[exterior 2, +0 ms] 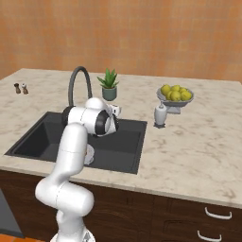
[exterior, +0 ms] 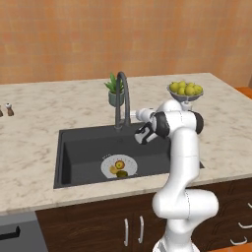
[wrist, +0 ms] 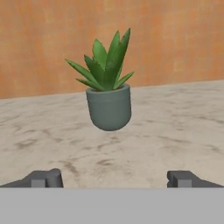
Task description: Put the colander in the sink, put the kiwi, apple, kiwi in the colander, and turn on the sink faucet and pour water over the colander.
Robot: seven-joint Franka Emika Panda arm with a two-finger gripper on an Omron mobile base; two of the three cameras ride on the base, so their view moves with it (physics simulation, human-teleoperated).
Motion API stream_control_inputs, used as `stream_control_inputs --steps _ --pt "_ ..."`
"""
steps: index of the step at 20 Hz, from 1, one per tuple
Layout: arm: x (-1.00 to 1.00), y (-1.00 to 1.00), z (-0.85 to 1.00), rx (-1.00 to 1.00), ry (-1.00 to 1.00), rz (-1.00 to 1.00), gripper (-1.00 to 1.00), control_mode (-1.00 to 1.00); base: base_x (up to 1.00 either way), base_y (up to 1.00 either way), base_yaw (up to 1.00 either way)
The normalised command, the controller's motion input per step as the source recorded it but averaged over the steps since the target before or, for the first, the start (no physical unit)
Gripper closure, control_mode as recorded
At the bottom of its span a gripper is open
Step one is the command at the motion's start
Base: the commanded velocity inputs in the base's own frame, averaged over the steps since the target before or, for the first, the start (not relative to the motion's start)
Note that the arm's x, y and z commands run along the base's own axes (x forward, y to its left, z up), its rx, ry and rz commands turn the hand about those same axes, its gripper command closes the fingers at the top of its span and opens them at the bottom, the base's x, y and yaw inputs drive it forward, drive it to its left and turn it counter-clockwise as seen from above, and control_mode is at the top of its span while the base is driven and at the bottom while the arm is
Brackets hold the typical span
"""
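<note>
The white colander (exterior: 119,166) sits in the dark grey sink (exterior: 83,157), near its front. It holds the red-orange apple (exterior: 119,164), a yellowish kiwi (exterior: 113,170) and a dark olive kiwi (exterior: 122,173). The dark gooseneck faucet (exterior: 123,96) rises behind the basin, and no water is in view at its spout. My gripper (exterior: 139,114) hovers above the sink's back right corner, just right of the faucet, pointing at the back wall. In the hand view the gripper (wrist: 114,179) is open, its fingertips (wrist: 48,178) far apart and nothing between them.
A small potted plant (wrist: 109,105) stands on the counter straight ahead of the hand. A bowl of yellow fruit (exterior: 185,91) and a white dispenser (exterior 2: 160,115) stand to the right. Two small shakers (exterior: 7,109) are at the far left.
</note>
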Motion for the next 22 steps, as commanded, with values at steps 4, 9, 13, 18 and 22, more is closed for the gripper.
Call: stream_control_inputs --steps 4,9,13,18,22 --pt "0.04 -0.52 -0.01 0.0 -0.01 0.0 -1.0 -1.0 0.0 0.0 0.0" --pt "0.06 -0.34 0.0 0.01 0.0 0.0 -1.0 -1.0 0.0 0.0 0.0" --pt "0.12 -0.32 0.0 0.0 0.0 0.0 -1.0 -1.0 0.0 0.0 0.0" --pt "0.13 -0.72 0.0 0.03 0.0 0.0 -1.0 -1.0 0.0 0.0 0.0" --pt "0.11 -0.76 0.0 0.03 0.0 0.0 -1.0 -1.0 0.0 0.0 0.0"
